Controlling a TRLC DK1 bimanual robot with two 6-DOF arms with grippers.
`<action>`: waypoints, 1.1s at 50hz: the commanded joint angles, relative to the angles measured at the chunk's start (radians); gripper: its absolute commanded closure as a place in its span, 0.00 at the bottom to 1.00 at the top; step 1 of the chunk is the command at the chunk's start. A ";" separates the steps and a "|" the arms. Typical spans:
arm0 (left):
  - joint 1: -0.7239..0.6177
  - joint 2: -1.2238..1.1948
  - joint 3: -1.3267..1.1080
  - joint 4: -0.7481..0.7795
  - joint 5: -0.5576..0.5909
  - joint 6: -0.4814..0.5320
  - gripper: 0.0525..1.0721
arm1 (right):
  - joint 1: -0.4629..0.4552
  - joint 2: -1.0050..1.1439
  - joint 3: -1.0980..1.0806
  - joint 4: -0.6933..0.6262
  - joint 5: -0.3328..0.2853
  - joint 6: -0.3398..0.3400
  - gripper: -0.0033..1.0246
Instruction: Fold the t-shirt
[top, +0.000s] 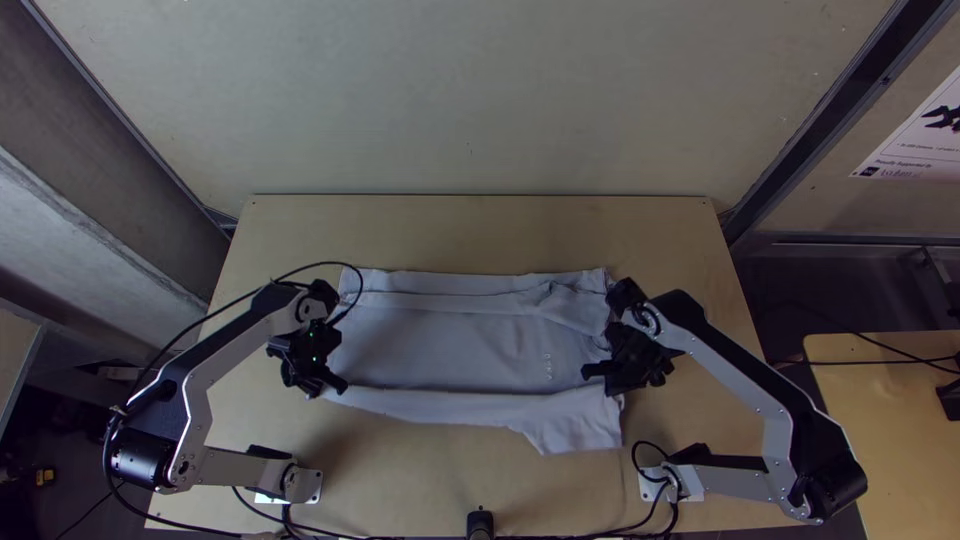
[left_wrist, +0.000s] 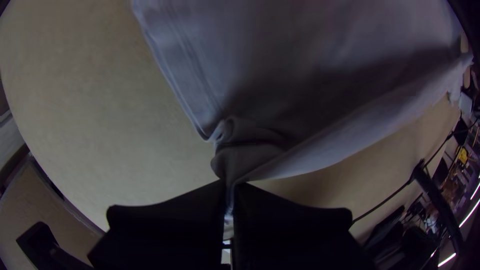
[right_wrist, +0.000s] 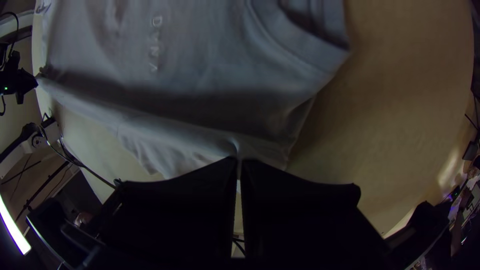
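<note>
Top view gives you the t-shirt (top: 450, 345) lying crosswise on the bench (top: 480, 232), its long near edge (top: 440, 403) running as a pale strip and a loose flap (top: 578, 430) dropping from the end on your right. You can expect it to be light, soft and limp: it won't break, but it will sag and crease wherever you leave it without support, so take it by its two ends and keep the span between them gently taut. Left wrist view shows you the left gripper (left_wrist: 230, 186) with its jaws closed on a gathered pinch of cloth at a corner (left_wrist: 227, 150). Those bunched layers look secure enough, yet they will likely leave a crumple there, so plan to smooth that spot once you let go. Right wrist view has the right gripper (right_wrist: 239, 162) with its jaws together on the near edge too, only a small tuck of fabric between them. That shallow bite could slip if you pull hard, so move both ends together and low. Mind the flap, since it may fold under itself; if you need a fresh hold, take the doubled edge rather than a single thin layer.
</note>
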 joint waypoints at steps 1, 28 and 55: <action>0.031 0.001 0.079 0.002 0.012 0.013 0.97 | -0.040 -0.012 0.053 -0.023 0.019 -0.048 0.97; 0.087 0.162 0.406 0.018 0.018 0.010 0.97 | -0.209 0.196 0.358 -0.029 0.065 -0.143 0.97; 0.136 0.416 0.705 0.037 0.018 0.018 0.97 | -0.250 0.527 0.683 -0.020 0.068 -0.158 0.97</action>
